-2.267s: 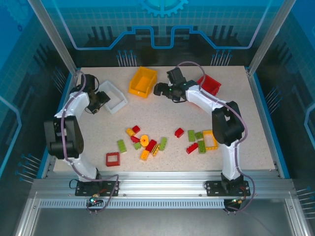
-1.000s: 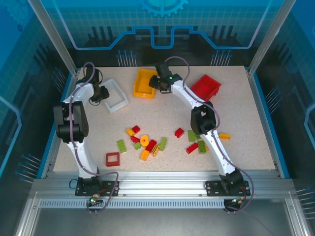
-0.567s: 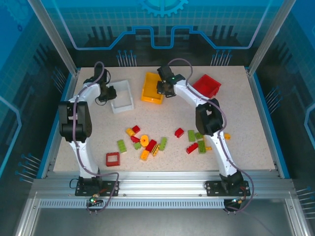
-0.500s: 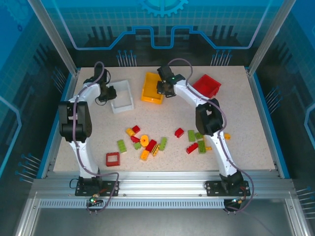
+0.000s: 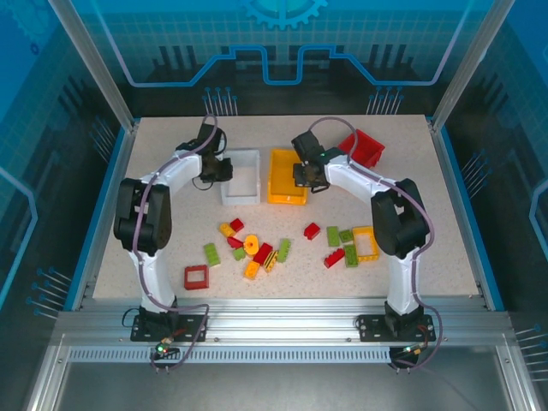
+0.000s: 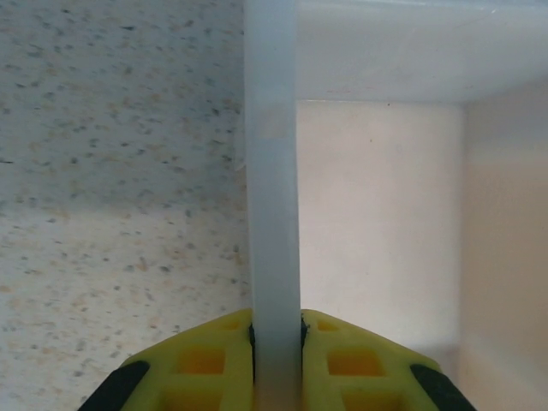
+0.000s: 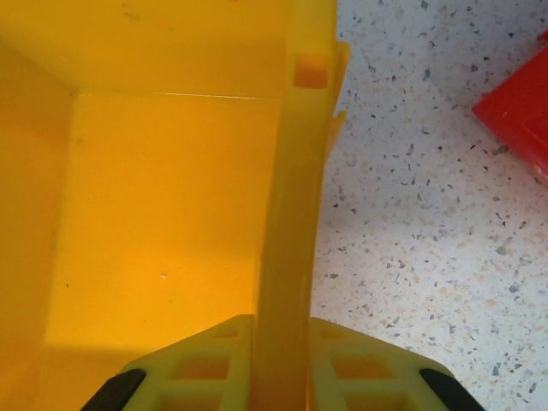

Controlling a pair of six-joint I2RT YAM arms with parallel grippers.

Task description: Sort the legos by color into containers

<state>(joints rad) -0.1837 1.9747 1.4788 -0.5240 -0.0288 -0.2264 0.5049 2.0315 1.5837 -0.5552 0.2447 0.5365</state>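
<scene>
Seen from above, each wrist hides its own fingertips. The left arm (image 5: 141, 214) arches up and bends right over the desk (image 5: 428, 214). The left tool (image 6: 274, 330) pinches the white bin (image 5: 242, 199) by its left wall, jaws nearly together. Just beside it, the right arm (image 5: 394, 223) curls leftward, and the right tool (image 7: 282, 342) pinches the right wall of the yellow bin (image 5: 287, 200). The red bin (image 5: 363, 147) sits farther right. The legos (image 5: 257, 248) lie loose nearer the arm bases.

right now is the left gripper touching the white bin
Touching: the left wrist view shows the left gripper clamped on both sides of a wall of the white bin.
</scene>
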